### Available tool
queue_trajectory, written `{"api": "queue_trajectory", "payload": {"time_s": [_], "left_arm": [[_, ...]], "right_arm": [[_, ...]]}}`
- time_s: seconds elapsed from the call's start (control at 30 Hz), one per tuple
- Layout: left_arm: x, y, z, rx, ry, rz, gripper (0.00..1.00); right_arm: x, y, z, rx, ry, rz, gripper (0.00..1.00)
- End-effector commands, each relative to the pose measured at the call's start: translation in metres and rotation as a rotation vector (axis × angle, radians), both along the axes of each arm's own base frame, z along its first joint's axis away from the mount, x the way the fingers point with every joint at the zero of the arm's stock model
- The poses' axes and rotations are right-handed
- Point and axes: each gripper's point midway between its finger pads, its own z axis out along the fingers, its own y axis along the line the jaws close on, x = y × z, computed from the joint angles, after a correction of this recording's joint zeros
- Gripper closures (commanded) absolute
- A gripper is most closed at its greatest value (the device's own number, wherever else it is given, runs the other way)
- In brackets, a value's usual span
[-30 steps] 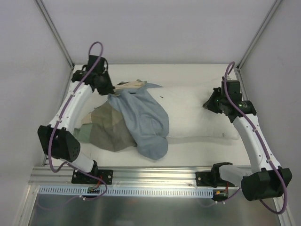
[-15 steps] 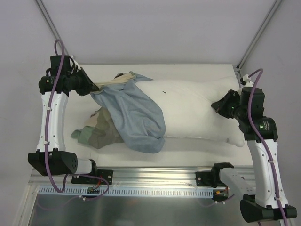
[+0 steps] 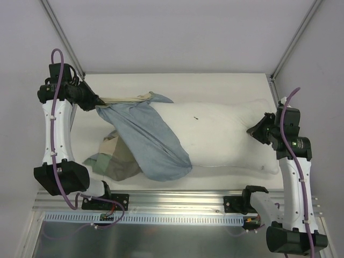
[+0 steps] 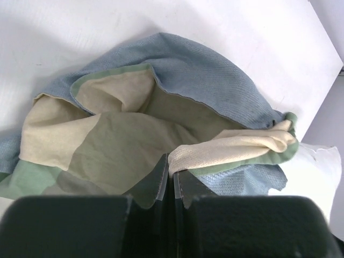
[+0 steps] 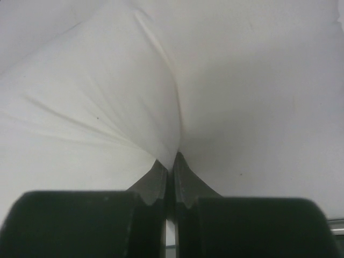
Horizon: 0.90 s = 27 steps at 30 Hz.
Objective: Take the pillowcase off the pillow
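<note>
The off-white pillow (image 3: pixel 220 134) lies across the table, its right two thirds bare. The pillowcase (image 3: pixel 148 137), blue-grey outside with olive and beige patchwork showing at its left, covers the pillow's left end and trails onto the table. My left gripper (image 3: pixel 97 100) is shut on the pillowcase's beige edge (image 4: pixel 231 148) at the far left, stretching it taut. My right gripper (image 3: pixel 255 130) is shut on a pinch of pillow fabric (image 5: pixel 161 123) at the pillow's right end. Neither gripper shows more than its closed fingertips in its wrist view.
White walls with metal corner posts (image 3: pixel 62 37) enclose the table on three sides. A metal rail (image 3: pixel 172 201) with both arm bases runs along the near edge. Bare white tabletop (image 3: pixel 215 86) lies behind the pillow.
My left gripper has pulled the pillowcase edge further left and my right gripper has drawn the pillow right. More white pillow is uncovered and the case is stretched flatter.
</note>
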Motion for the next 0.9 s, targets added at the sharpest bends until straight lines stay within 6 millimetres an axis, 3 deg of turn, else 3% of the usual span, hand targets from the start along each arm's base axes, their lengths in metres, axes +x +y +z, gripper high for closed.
{"api": "queue_trajectory", "payload": {"time_s": [0.0,0.13,0.17,0.23,0.27,0.3,0.37,0.4,0.5,0.63,0.67,0.73,0.87], "left_arm": [[0.033,0.064,0.021,0.157,-0.137,0.185,1.00],[0.033,0.031,0.007,0.193,-0.125,0.023,1.00],[0.032,0.002,0.003,0.185,-0.132,-0.096,0.79],[0.025,-0.030,-0.001,0.195,-0.137,-0.213,0.41],[0.021,-0.045,-0.008,0.209,-0.129,-0.264,0.11],[0.014,-0.074,-0.007,0.212,-0.140,-0.344,0.04],[0.005,-0.102,-0.007,0.194,-0.149,-0.423,0.01],[-0.002,-0.123,-0.004,0.182,-0.164,-0.483,0.01],[-0.011,-0.152,0.002,0.168,-0.189,-0.568,0.01],[-0.045,-0.186,0.000,0.179,-0.199,-0.667,0.01],[-0.056,-0.189,-0.009,0.184,-0.176,-0.677,0.01],[-0.078,-0.196,-0.011,0.201,-0.188,-0.700,0.02],[-0.131,-0.222,-0.035,0.248,-0.138,-0.764,0.15]], "right_arm": [[0.012,-0.048,0.008,-0.138,-0.049,-0.172,0.99],[0.018,-0.043,0.000,-0.133,-0.013,-0.124,0.99],[0.018,-0.037,0.001,-0.117,-0.006,-0.085,0.78],[0.024,-0.026,0.007,-0.096,-0.002,-0.012,0.42],[0.023,-0.019,0.009,-0.096,0.007,0.023,0.22],[0.023,-0.016,0.013,-0.114,0.000,0.038,0.15],[0.022,-0.010,0.028,-0.198,-0.027,0.067,0.01],[0.021,-0.006,0.032,-0.223,-0.035,0.088,0.01],[0.019,0.020,0.035,-0.250,-0.041,0.206,0.00],[0.008,0.056,0.016,-0.333,0.015,0.364,0.01],[0.003,0.071,0.007,-0.372,0.032,0.419,0.00],[-0.002,0.086,0.000,-0.400,0.040,0.467,0.00],[-0.009,0.128,-0.019,-0.428,0.047,0.590,0.00]]}}
